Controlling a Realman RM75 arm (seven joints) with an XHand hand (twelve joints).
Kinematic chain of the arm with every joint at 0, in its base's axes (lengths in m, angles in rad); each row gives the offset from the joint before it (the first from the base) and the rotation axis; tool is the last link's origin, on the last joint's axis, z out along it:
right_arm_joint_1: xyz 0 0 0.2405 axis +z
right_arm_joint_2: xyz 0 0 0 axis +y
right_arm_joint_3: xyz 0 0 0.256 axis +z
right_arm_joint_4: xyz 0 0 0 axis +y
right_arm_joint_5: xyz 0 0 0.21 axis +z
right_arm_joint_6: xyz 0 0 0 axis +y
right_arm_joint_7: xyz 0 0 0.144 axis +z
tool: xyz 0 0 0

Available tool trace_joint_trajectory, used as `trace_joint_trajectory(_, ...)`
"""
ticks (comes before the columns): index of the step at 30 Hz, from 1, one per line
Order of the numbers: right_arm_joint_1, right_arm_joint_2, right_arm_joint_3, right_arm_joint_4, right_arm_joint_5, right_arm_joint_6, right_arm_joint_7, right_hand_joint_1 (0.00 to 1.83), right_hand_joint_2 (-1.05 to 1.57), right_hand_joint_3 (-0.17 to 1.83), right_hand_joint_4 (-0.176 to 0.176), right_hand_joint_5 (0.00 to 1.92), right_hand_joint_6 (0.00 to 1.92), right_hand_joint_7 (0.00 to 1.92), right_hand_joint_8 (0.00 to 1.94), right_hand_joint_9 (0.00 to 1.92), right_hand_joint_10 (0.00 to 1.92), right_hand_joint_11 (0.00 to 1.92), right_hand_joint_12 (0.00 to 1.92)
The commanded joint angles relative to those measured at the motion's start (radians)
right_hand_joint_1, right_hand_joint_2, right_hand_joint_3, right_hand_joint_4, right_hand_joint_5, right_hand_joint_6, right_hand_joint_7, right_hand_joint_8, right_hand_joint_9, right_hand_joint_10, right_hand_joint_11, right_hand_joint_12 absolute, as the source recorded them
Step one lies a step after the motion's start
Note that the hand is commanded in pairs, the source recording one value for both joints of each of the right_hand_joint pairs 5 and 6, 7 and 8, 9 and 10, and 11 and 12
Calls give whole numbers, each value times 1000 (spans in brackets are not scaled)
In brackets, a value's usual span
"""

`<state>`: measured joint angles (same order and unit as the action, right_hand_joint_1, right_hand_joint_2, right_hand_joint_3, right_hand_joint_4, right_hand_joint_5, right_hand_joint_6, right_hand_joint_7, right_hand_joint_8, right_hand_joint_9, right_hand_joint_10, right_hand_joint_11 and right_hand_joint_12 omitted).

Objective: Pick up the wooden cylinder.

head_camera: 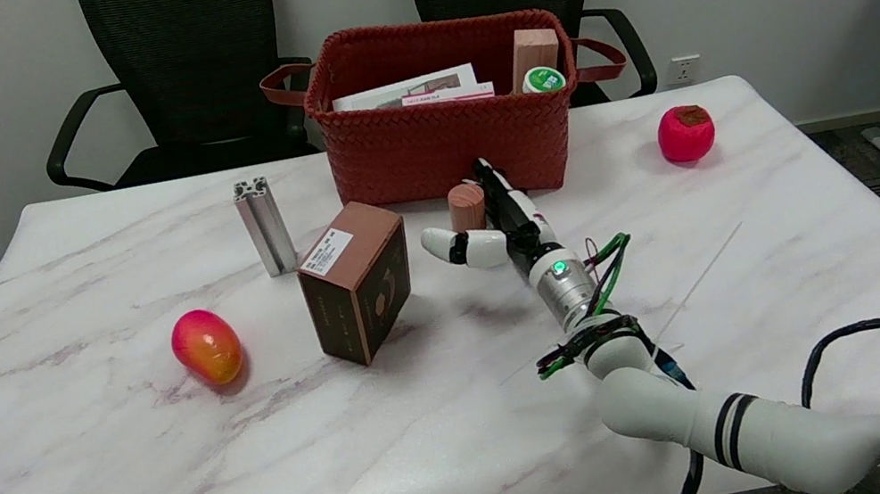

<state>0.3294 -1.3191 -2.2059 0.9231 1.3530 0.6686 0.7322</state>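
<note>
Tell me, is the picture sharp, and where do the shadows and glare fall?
Head view: sharp overall, evenly lit from above; soft shadows lie under the brown box, the mango and the robot hand beside the wooden cylinder; mild sheen on the marble table, no strong glare.

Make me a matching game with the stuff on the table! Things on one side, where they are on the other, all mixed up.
Things:
1. wooden cylinder
2. mango
3. red fruit
4. metal bar

Places:
A. far right, alone
B. upright, left of the brown box
C. left side, lying down
D. before the red basket, beside the right hand

Pairs: 1-D, 2-C, 3-A, 4-B
</note>
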Motion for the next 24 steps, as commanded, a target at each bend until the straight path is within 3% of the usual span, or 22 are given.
trace_joint_trajectory(1, 30, -18, -6, -51, -13, 0, 20, 1142, 176, 936, 0, 0, 0, 247, 247, 192, 192, 0, 0)
trace_joint_trajectory(24, 60, -44, -17, -120, -15, -1, 55, 1141, 166, 939, 0, 13, 13, 351, 351, 251, 251, 0, 0)
